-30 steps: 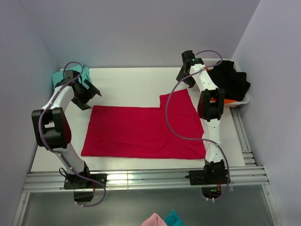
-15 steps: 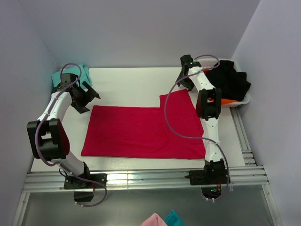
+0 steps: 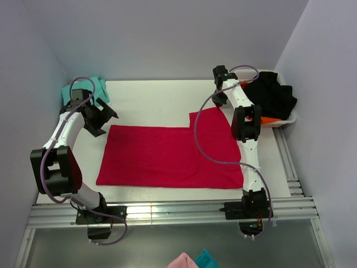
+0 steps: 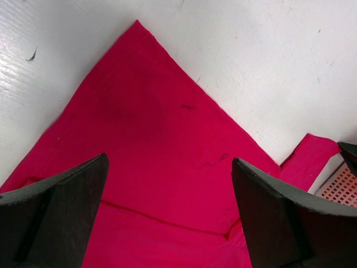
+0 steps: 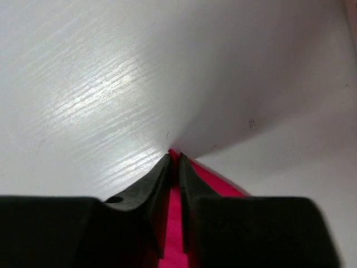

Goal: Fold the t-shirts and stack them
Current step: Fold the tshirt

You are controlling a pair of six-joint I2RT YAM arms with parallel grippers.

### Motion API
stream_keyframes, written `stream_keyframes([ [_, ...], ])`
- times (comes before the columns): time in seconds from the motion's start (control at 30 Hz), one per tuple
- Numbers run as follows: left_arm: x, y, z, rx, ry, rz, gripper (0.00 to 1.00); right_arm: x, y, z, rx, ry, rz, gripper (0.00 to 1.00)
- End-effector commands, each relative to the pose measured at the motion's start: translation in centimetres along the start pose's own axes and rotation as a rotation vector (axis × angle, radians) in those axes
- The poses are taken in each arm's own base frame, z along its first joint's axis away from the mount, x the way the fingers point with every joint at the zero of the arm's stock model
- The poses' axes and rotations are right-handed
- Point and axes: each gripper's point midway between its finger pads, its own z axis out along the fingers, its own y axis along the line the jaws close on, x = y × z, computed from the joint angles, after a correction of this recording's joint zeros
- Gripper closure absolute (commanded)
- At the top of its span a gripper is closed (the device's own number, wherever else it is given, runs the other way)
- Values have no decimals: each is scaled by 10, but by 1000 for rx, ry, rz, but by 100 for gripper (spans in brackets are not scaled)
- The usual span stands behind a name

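A crimson-red t-shirt [image 3: 167, 156] lies spread flat on the white table [image 3: 156, 97], one part reaching toward the back right. My right gripper [image 3: 218, 101] is at that far right corner, its fingers pressed together on the red cloth edge [image 5: 215, 177] against the table; in the right wrist view the right gripper [image 5: 174, 159] shows red cloth between its jaws. My left gripper [image 3: 104, 115] hovers wide open over the shirt's back-left corner [image 4: 150, 123], and the left gripper [image 4: 168, 162] holds nothing. A teal t-shirt [image 3: 98, 84] lies bunched at the back left.
A white basket [image 3: 290, 118] holding black cloth [image 3: 274, 96] and something orange stands at the back right. Pink cloth [image 3: 183, 261] and teal cloth [image 3: 207, 259] lie below the table's metal front rail [image 3: 167, 215]. Walls close in on the left, back and right.
My right gripper has closed on the red shirt's far right corner. The left gripper has shifted slightly toward the front, staying open over the shirt's back-left corner.
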Motion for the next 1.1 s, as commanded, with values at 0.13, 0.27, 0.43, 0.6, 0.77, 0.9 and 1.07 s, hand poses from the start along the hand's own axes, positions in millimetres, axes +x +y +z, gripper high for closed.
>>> stream_keyframes([
  [0.13, -3, 1, -10, 9, -44, -20, 1, 1, -1, -4, 2, 23, -9, 100],
  [0.27, -8, 10, 3, -37, -52, 2, 1, 9, -5, -2, 7, 43, -15, 100],
  [0.43, -29, 13, 45, -99, -34, 44, 0, 7, -8, -16, 1, 39, -10, 100],
  [0.6, -45, 3, 81, -103, 4, 66, 0, 31, -23, -25, 17, 85, -11, 100],
  [0.77, -57, 4, 107, -140, 21, 76, 1, 43, -39, -37, 29, 84, -6, 100],
  [0.9, -57, 7, 116, -162, 29, 77, 1, 47, -46, -43, 41, 88, -10, 100],
  [1.07, -42, 14, 125, -167, 60, 78, 3, 48, -49, -47, 47, 80, -10, 100],
])
